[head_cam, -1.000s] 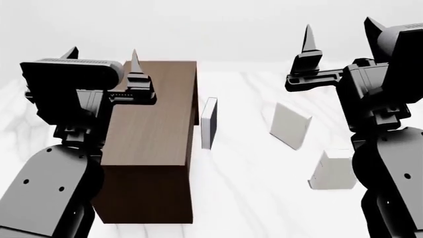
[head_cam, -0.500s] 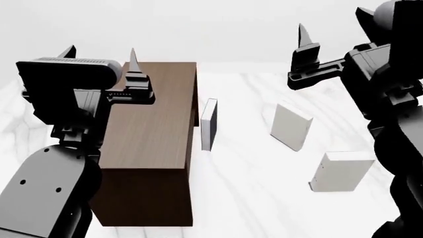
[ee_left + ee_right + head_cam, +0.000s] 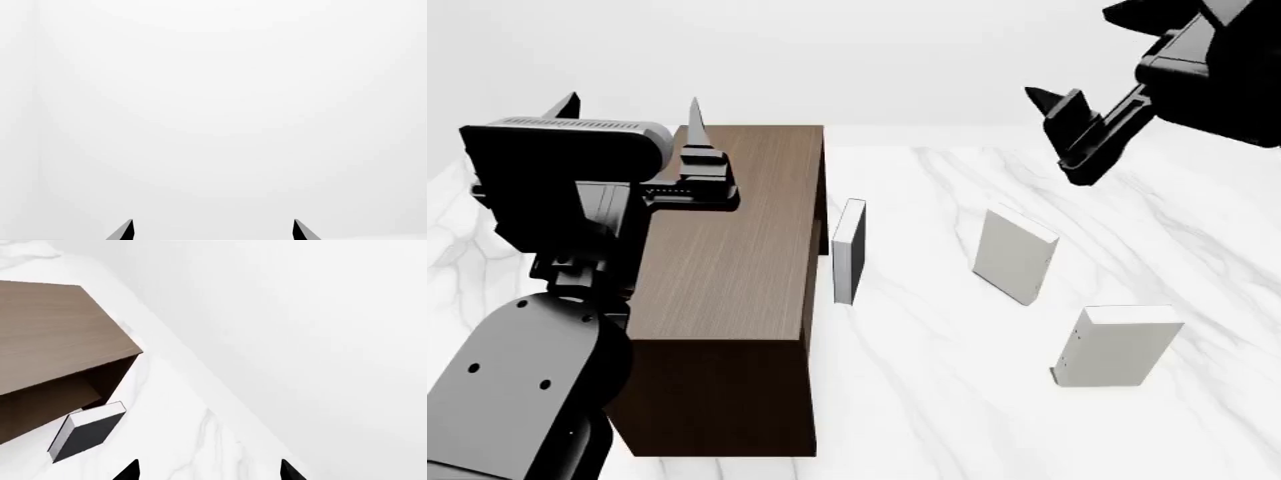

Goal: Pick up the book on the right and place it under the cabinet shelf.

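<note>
Task status: no stage of the pick-and-place is complete. The book (image 3: 1118, 345), the pale hardback farthest to my right, stands upright on the white marble table (image 3: 934, 400), well apart from the cabinet shelf (image 3: 741, 270) and untouched by either arm. Between it and the cabinet stand two other books: a near-identical pale book (image 3: 1014, 254) and a slimmer dark-faced book (image 3: 849, 250), the latter just beside the cabinet's open side. My right gripper (image 3: 1065, 128) is raised high above the table, beyond the pale books and well clear of all of them; its fingers are spread and hold nothing, which the right wrist view confirms, since both fingertips (image 3: 130, 471) show apart with only table surface between them. That view takes in the cabinet's open underside and the dark-faced book, not the target, so I judge the gripper is not yet aimed at the book. My left gripper (image 3: 634, 115) hangs above the cabinet top, likewise spread and empty; its wrist view shows only blank background between the tips. Remaining, in my judgement: bring the right gripper down over the book, close on it, lift, carry it past the two intervening books, and set it in the space beneath the cabinet's top.
</note>
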Available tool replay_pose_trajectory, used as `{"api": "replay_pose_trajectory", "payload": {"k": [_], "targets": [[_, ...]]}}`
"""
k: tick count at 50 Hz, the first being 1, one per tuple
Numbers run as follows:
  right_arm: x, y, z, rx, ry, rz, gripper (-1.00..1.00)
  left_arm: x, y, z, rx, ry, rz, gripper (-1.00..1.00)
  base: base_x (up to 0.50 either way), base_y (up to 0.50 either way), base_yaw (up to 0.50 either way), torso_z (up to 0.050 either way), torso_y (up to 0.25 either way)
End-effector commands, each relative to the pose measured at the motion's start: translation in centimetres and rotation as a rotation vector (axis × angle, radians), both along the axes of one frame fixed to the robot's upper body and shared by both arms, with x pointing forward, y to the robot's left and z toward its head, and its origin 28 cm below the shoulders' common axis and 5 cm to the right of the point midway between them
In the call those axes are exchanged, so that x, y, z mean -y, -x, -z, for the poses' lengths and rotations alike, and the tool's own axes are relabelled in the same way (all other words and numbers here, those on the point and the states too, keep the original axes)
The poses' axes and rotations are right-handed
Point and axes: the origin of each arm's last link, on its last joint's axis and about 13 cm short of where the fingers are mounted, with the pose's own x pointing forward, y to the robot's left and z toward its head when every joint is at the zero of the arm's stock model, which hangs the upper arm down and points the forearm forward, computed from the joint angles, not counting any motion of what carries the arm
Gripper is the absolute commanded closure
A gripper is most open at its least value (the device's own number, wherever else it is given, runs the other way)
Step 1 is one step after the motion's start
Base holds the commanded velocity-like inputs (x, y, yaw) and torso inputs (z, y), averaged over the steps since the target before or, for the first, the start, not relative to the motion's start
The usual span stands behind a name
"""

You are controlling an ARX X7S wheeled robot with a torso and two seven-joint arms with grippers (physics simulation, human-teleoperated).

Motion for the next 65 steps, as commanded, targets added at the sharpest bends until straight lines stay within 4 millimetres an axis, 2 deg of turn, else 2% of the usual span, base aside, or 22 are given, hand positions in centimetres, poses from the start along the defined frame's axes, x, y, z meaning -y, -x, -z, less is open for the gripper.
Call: {"api": "replay_pose_trajectory", "payload": {"k": [1, 14, 22, 41, 57, 65], "targets": [[3.5, -2.1, -0.5, -0.331, 0.239, 0.017, -1.00, 0.0, -0.1, 0.1, -0.001, 0.003, -0.002, -1.00, 0.00, 0.00, 0.00, 0.000, 0.000], [6.1, -5.2, 1.0, -0.537, 0.395, 0.088, -1.00, -0.5, -0.2, 0.7, -0.006, 0.013, -0.019, -1.00, 0.00, 0.00, 0.00, 0.000, 0.000], [7.1, -5.4, 2.0, -0.650, 0.453, 0.108, -1.00, -0.6, -0.3, 1.0, -0.012, 0.009, -0.029, -1.00, 0.00, 0.00, 0.00, 0.000, 0.000], [7.1, -6.2, 5.1, -0.885, 0.449, 0.137, -1.00, -1.0, -0.9, 1.6, -0.020, 0.006, -0.036, -1.00, 0.00, 0.00, 0.00, 0.000, 0.000], [7.5, -7.1, 6.9, -0.959, 0.469, 0.141, -1.00, -1.0, -1.2, 1.8, -0.028, 0.002, -0.039, -1.00, 0.00, 0.00, 0.00, 0.000, 0.000], [7.9, -8.2, 7.2, -0.906, 0.584, 0.143, -1.00, -0.8, -1.3, 2.0, -0.032, 0.002, -0.034, -1.00, 0.00, 0.00, 0.00, 0.000, 0.000]]}}
